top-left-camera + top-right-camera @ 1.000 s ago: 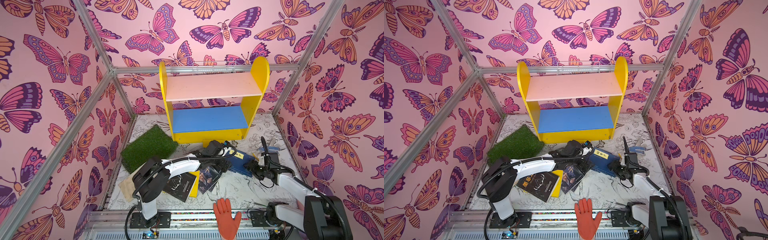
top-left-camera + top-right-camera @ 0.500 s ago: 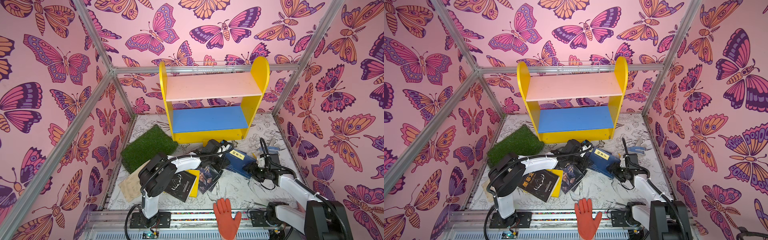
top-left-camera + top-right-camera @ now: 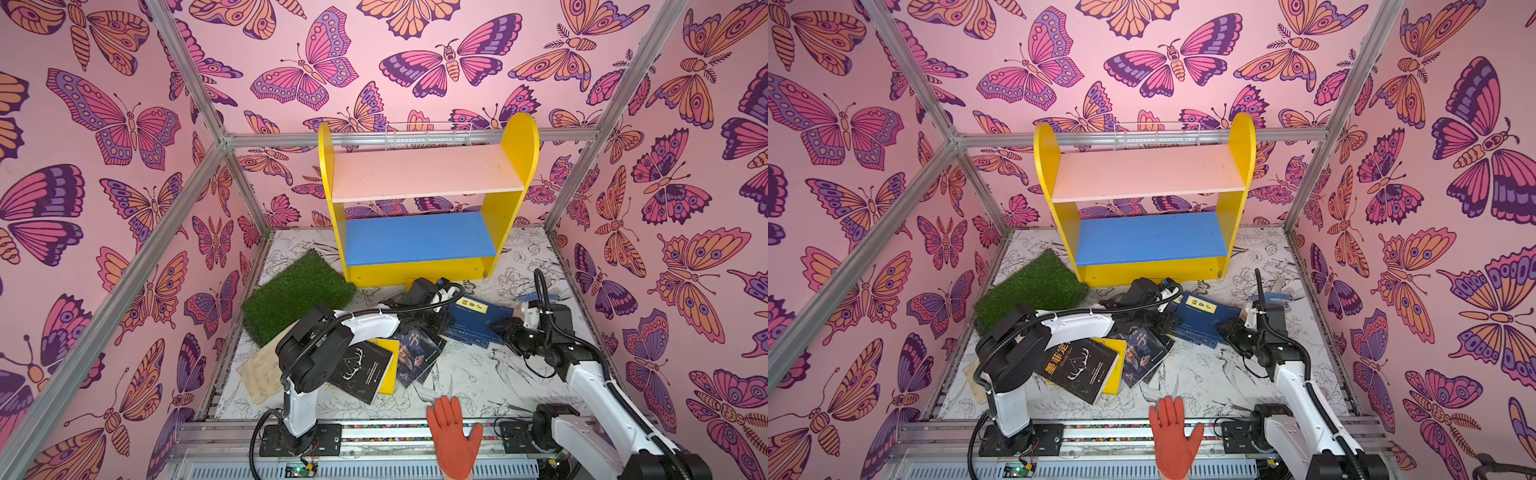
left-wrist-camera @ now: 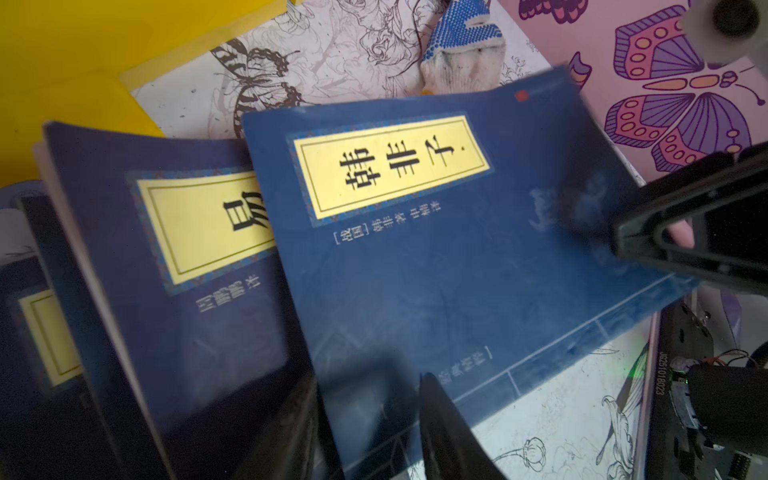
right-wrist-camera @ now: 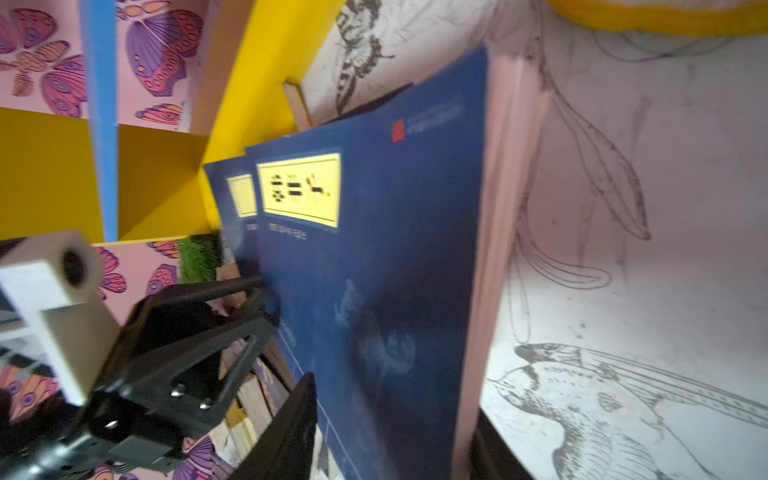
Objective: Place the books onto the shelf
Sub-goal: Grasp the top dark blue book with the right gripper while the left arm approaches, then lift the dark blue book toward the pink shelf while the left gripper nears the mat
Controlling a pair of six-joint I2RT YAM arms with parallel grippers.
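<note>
Grippers are both working one book right now. The left gripper [image 4: 368, 399] is straddling a corner of the top navy book [image 4: 457, 270], the one with the yellow title label. Its jaws are standing part-way apart with the cover edge between them; whether they are truly biting, I cannot tell. Directly across that cover the right gripper [image 5: 395, 407] is straddling the opposite edge, one finger over the cover and the other past the page block. Again I cannot call it a firm pinch. Right under the left gripper's book a second navy book [image 4: 199, 291] is lying, overlapped by it. Back along the left arm the portrait-cover book [image 3: 415, 353], a yellow book [image 3: 392, 374] and the black antler book [image 3: 361, 370] are lying overlapped on the table [image 3: 478, 374]. Just beyond both grippers the shelf [image 3: 515, 137] is standing upright, its pink upper board [image 3: 424, 172] and blue lower board [image 3: 415, 239] both showing bare. So I am judging this as the very start: no book is shelved, every visible one but the top navy book is lying on the table, and the first lift is only just beginning, with that book tilted up at the right gripper's side.
</note>
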